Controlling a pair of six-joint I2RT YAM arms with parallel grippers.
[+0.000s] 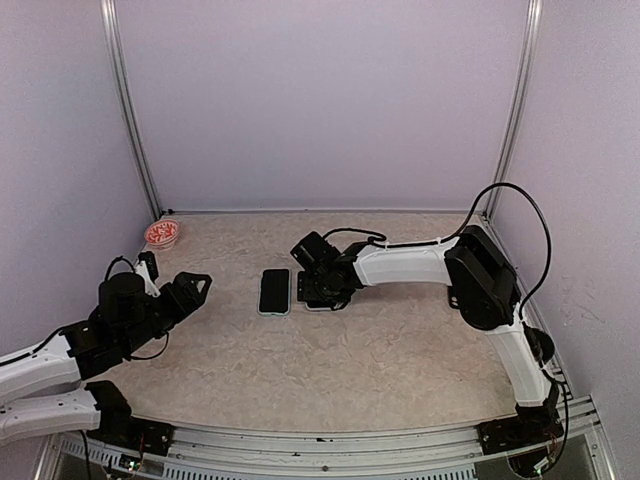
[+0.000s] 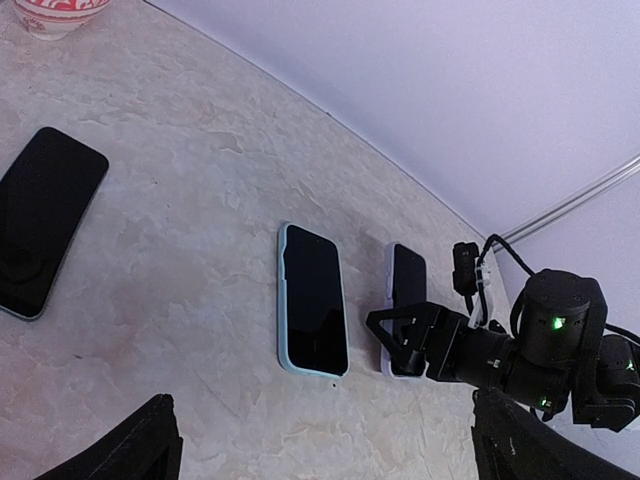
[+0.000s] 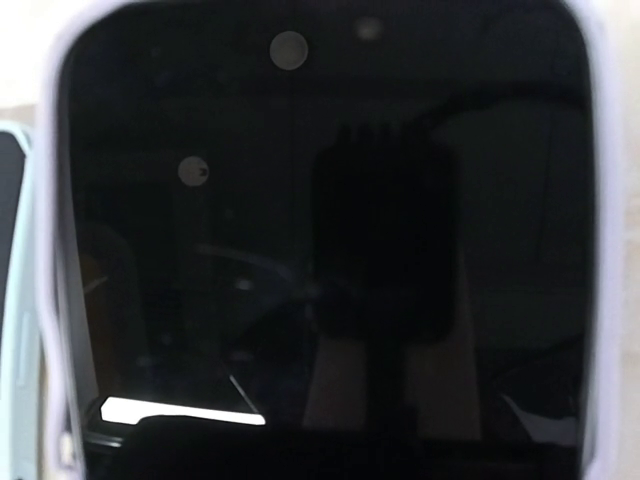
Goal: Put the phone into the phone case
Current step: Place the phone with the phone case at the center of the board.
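Observation:
A black phone (image 3: 320,250) lies face up on the table, framed by the pale lavender phone case (image 3: 605,260); its screen fills the right wrist view. The left wrist view shows the same phone (image 2: 408,285) flat on the table. My right gripper (image 1: 322,290) is down on its near end. Only one triangular finger (image 2: 400,335) shows there, at the phone's left edge, so the jaws' state stays unclear. My left gripper (image 1: 195,287) hovers wide open to the left, holding nothing, its dark fingertips (image 2: 140,445) at the bottom corners of its own view.
A second phone in a light blue case (image 1: 274,291) lies just left of the right gripper, also seen as that blue-cased phone (image 2: 313,300). Another dark phone (image 2: 45,220) lies further left. A red-patterned bowl (image 1: 162,234) sits at the back left corner. Walls enclose the table.

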